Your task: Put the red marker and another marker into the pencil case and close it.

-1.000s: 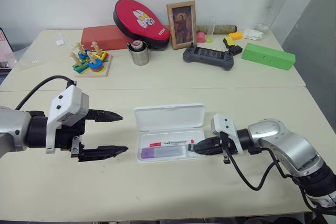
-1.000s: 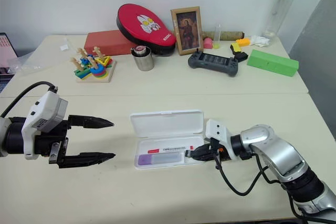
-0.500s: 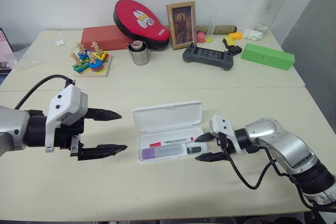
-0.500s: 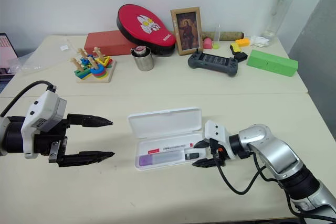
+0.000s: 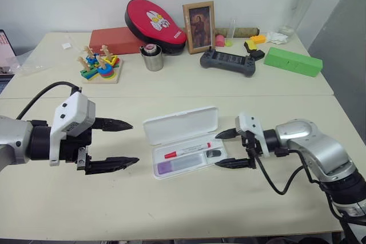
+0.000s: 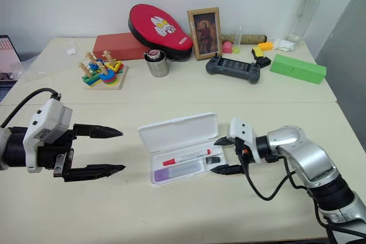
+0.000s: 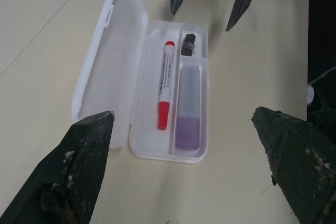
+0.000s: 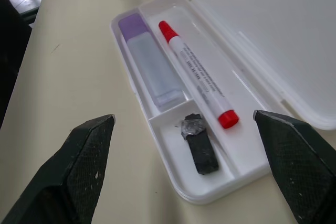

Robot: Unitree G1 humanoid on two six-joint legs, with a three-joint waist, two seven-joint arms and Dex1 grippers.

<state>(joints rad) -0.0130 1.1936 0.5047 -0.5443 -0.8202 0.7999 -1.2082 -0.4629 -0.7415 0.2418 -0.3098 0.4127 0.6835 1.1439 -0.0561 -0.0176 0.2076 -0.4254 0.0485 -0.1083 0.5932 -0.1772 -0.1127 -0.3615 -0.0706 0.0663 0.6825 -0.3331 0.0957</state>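
A: Pencil case (image 5: 182,139) is lying open on the near table (image 5: 171,210), lid hinged back flat on the far side, inner tray facing up.

B: What's sitting in the tray?

A: Red marker (image 7: 165,83) is lying in the long compartment next to the lid, running the length of the case. Lilac marker (image 7: 187,108) is lying in the compartment beside it, on the side away from the lid, purple end pointing toward the left gripper. A small black-and-grey piece (image 8: 199,143) is sitting in the small end compartment, at the end nearest the right gripper.

B: Markers touching each other?

A: No, a divider wall is running between them. Both are lying flat inside, nothing sticking over the rim.

B: Grippers?

A: Right gripper (image 5: 234,148) is hovering just off the case's right end, fingers spread wide, gripping nothing. Left gripper (image 5: 117,143) is hanging well off to the case's left, fingers also spread wide, nothing between them.

B: Other containers?

A: On the far table: a metal cup (image 5: 152,60) is standing with something red and white inside; can't tell what it is. A clear bottle with a pale green cap (image 5: 301,1) is standing at the far right corner. A red box (image 5: 114,39) is lying by the wall with a red oval case (image 5: 154,19) leaning on it.
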